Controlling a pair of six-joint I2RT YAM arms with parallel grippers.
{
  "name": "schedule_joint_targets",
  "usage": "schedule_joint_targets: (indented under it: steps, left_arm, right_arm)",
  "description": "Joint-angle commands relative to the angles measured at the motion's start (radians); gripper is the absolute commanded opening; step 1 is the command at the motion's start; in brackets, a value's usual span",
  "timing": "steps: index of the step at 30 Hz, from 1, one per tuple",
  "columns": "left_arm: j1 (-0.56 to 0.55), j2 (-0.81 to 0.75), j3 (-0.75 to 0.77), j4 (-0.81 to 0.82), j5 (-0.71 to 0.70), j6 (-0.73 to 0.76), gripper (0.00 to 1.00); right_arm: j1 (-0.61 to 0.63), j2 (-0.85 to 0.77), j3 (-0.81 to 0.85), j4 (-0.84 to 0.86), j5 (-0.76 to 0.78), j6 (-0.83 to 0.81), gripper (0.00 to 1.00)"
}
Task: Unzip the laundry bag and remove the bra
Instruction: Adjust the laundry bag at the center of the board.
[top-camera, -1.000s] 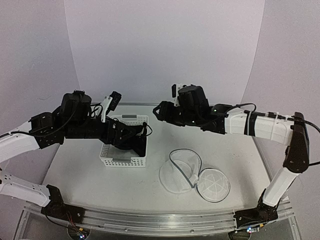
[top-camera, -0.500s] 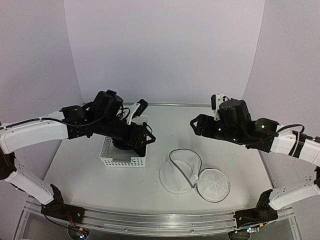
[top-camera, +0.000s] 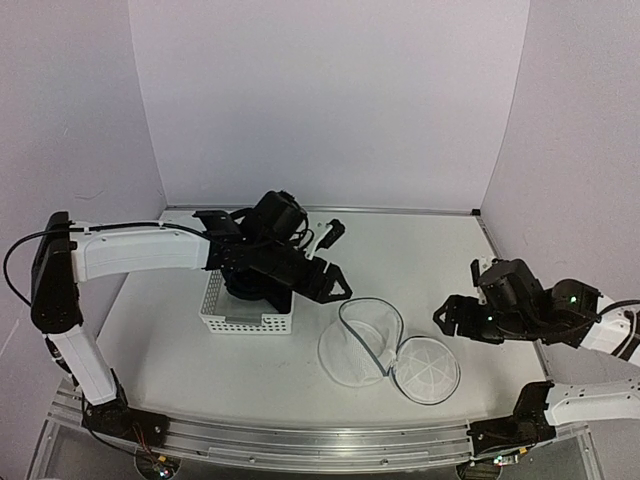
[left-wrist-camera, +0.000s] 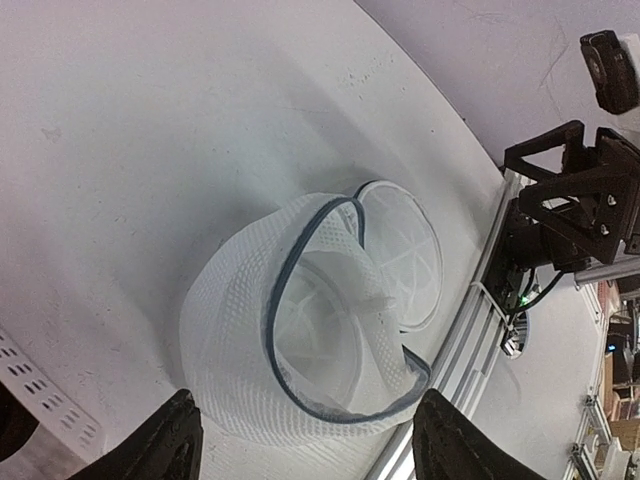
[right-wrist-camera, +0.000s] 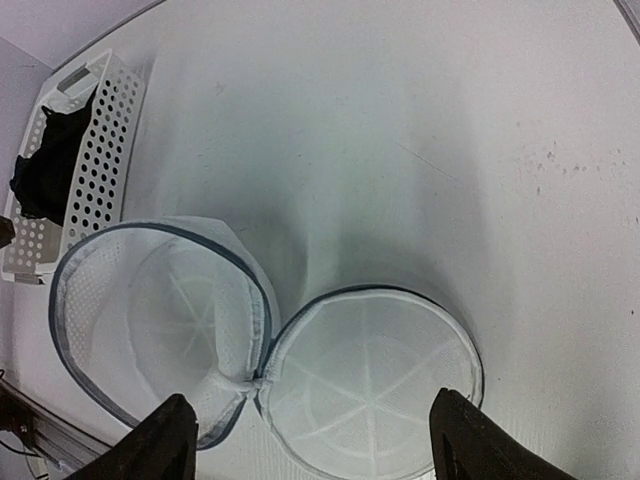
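Note:
The laundry bag lies unzipped on the table, its round lid flapped out to the right. Inside it I see only white mesh. The bra is a black heap in the white basket. My left gripper hangs open just left of and above the bag, which fills the view between its fingertips. My right gripper is open to the right of the lid, above the table, with nothing between its fingers.
The white perforated basket stands left of the bag, partly under my left arm. The metal rail runs along the near table edge. The right arm's base shows at that edge.
My left arm has swung right, from over the basket to beside the bag. My right arm has drawn back from the far middle to the near right, and its jaws have widened.

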Motion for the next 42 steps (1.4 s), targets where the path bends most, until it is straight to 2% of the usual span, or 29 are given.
schedule_joint_targets:
  steps: [1, 12, 20, 26, 29, 35, 42]
  left_arm:
    - [-0.01, 0.091, 0.102, 0.035, 0.06, -0.026, 0.73]
    - [-0.01, 0.236, 0.172, 0.033, 0.101, -0.051, 0.68]
    - [-0.01, 0.283, 0.182, 0.026, 0.072, -0.05, 0.5]
    - [-0.01, 0.279, 0.181, 0.004, -0.004, -0.045, 0.24]
    - [-0.011, 0.269, 0.175, -0.006, -0.044, -0.044, 0.16]
    - [-0.009, 0.238, 0.145, -0.02, -0.099, -0.036, 0.04]
    - [0.013, 0.187, 0.076, -0.023, -0.139, -0.038, 0.0]
  right_arm:
    - [-0.005, -0.05, -0.049, -0.126, -0.036, 0.122, 0.82]
    - [-0.006, -0.049, -0.183, -0.164, -0.079, 0.252, 0.82]
    - [-0.006, -0.031, -0.238, -0.108, -0.075, 0.317, 0.82]
    - [-0.008, -0.014, -0.242, -0.079, -0.057, 0.332, 0.82]
    - [-0.008, 0.005, -0.237, -0.062, -0.046, 0.329, 0.82]
    - [-0.021, 0.081, -0.238, 0.038, -0.084, 0.305, 0.81]
    - [-0.051, 0.166, -0.277, 0.219, -0.182, 0.304, 0.8]
